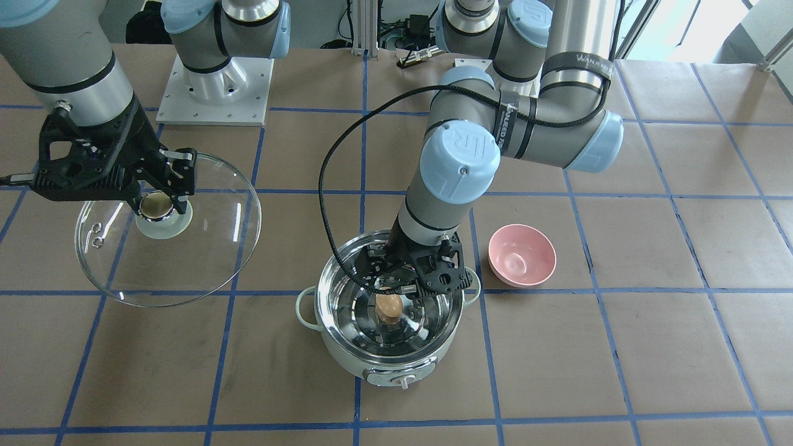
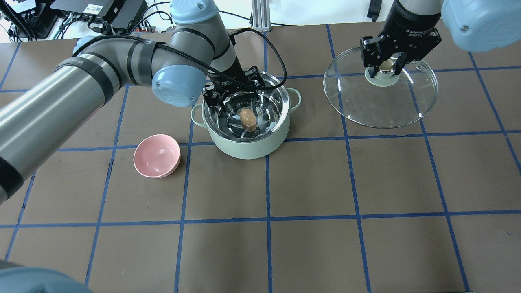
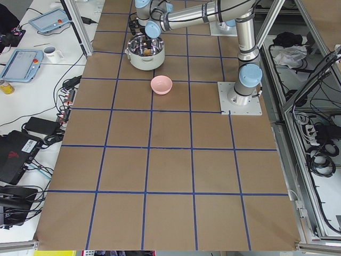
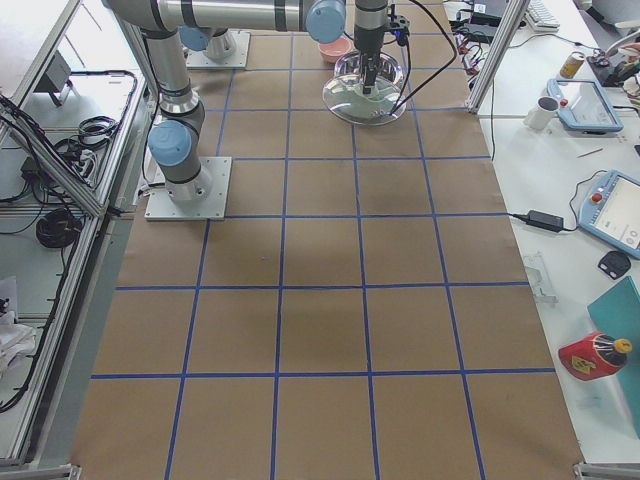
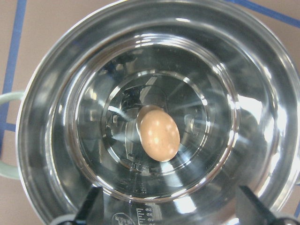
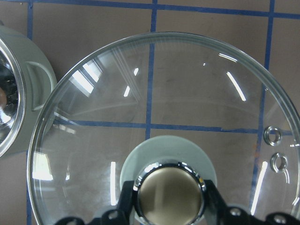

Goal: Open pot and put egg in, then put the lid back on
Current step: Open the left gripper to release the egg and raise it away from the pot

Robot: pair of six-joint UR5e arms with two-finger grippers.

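Note:
The mint-green pot (image 1: 347, 362) stands open at mid-table, also in the overhead view (image 2: 248, 148). The tan egg (image 1: 389, 305) lies on its steel bottom, seen in the overhead view (image 2: 247, 118) and the left wrist view (image 5: 158, 132). My left gripper (image 2: 238, 95) hangs open just above the pot's middle, fingers wide apart and clear of the egg. My right gripper (image 2: 386, 65) is shut on the knob of the glass lid (image 2: 382, 106), holding it beside the pot. The fingers clasp the knob in the right wrist view (image 6: 169, 197).
A pink bowl (image 2: 157, 156) sits on the table on the pot's other side from the lid, empty. The table is brown paper with a blue tape grid. The arm bases stand at the far edge in the front-facing view.

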